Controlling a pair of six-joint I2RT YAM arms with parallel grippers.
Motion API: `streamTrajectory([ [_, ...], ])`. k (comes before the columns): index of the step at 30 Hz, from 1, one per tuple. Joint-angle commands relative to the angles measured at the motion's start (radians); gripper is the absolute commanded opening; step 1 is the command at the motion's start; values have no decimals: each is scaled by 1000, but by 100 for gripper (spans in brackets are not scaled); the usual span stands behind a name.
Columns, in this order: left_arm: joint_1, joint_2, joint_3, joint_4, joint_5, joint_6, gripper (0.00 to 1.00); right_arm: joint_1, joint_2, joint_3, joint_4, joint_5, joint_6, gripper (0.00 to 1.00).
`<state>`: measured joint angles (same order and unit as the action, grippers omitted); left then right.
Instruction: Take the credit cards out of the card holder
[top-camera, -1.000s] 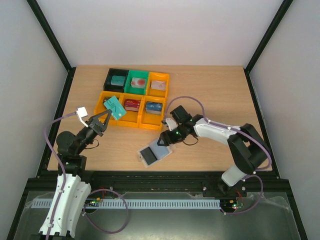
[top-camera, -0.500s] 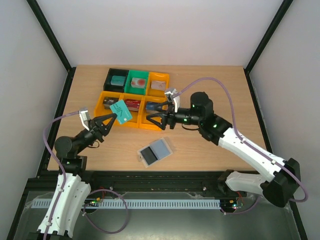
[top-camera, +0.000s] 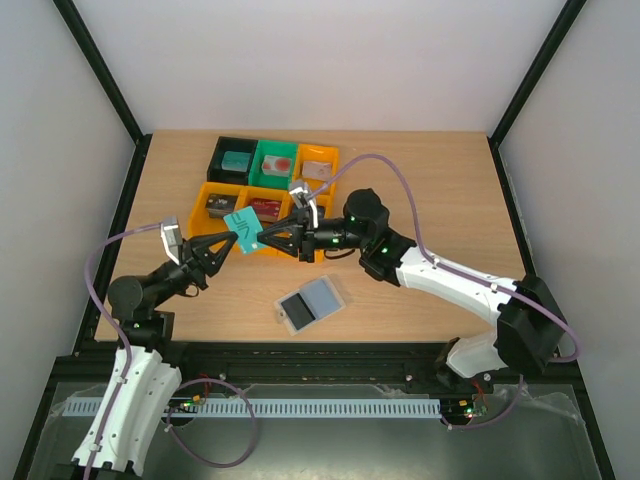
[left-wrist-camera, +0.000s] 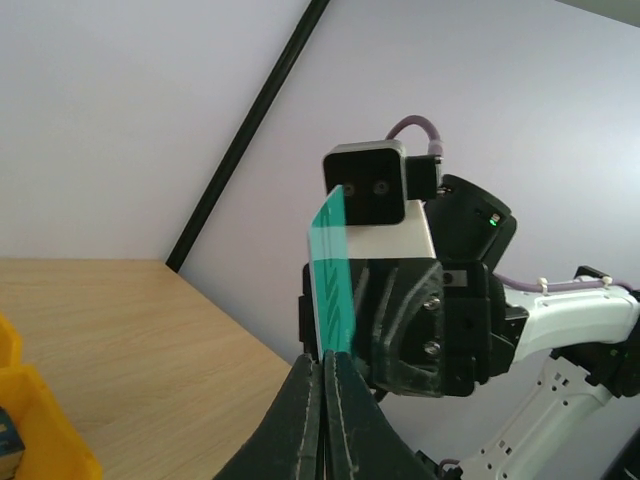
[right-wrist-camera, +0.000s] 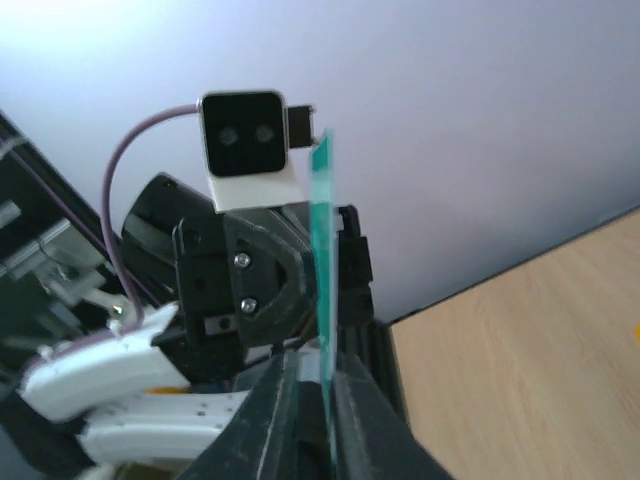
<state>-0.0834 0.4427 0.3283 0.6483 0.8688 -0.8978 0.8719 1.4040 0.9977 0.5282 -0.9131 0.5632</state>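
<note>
The left gripper (top-camera: 228, 241) pinches the teal card (top-camera: 243, 226) — its faint markings unreadable; the right gripper (top-camera: 263, 240) straddles it — contact unclear.

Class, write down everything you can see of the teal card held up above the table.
The teal card is a thin, flat, plastic-looking rectangle with darker stripes on one face. It is in the air above the table, near the orange bins. The left gripper pinches one end. The right gripper straddles the opposite end, but it is unclear whether it touches the card.
</note>
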Motion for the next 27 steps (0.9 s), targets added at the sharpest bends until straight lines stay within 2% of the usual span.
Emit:
streamTrajectory([
  [1, -8, -2, 18, 52, 15, 9, 2, 7, -1, 33, 41, -19, -5, 3],
  [7, -12, -10, 20, 21, 10, 47, 2, 1, -8, 58, -43, -14, -21, 2],
  [8, -12, -18, 31, -19, 4, 96, 16, -8, -10, 73, -80, -12, -20, 2],
  [10, -10, -52, 71, -174, 3, 312, 74, -40, -16, 109, -179, -9, -17, 2],
  [11, -10, -75, 97, -281, -11, 494, 94, -60, -19, 125, -237, -3, -15, 2],
  [12, -10, -98, 112, -390, -55, 680, 99, -80, -21, 143, -322, 6, -18, 2],
  [14, -10, -140, 123, -540, -161, 1076, 99, -114, -24, 180, -464, 47, -55, 2],
  [16, -10, -203, 99, -520, -278, 1369, 99, -117, -24, 221, -593, 88, -112, 2],
  [17, -10, -241, 74, -464, -311, 1488, 99, -117, -20, 234, -636, 83, -127, 2],
  [19, -10, -298, 0, -314, -312, 1831, 99, -117, -12, 250, -670, 60, -122, 2],
  [21, -12, -304, -98, -82, -298, 2077, 99, -116, -5, 248, -642, 16, -82, 2],
  [23, -13, -247, -145, 104, -271, 2278, 99, -107, 1, 244, -610, -1, -50, 2],
  [27, -28, -117, -170, 246, -160, 2655, 93, -75, 36, 253, -555, -23, -9, 2],
])
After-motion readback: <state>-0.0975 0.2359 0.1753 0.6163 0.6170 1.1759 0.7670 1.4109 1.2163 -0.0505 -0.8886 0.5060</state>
